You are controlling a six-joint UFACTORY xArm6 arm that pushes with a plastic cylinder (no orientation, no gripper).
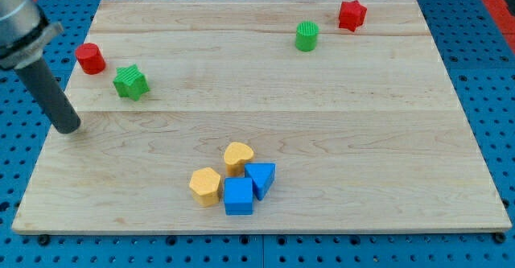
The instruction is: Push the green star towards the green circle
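Observation:
The green star lies near the view's left edge of the wooden board. The green circle stands near the view's top, right of the middle. My tip rests on the board at the view's left, below and to the left of the green star and apart from it. The rod rises up and left out of the frame.
A red circle sits just up and left of the green star. A red star is right of the green circle. A yellow heart, a yellow hexagon, a blue square and a blue triangle cluster at the view's bottom middle.

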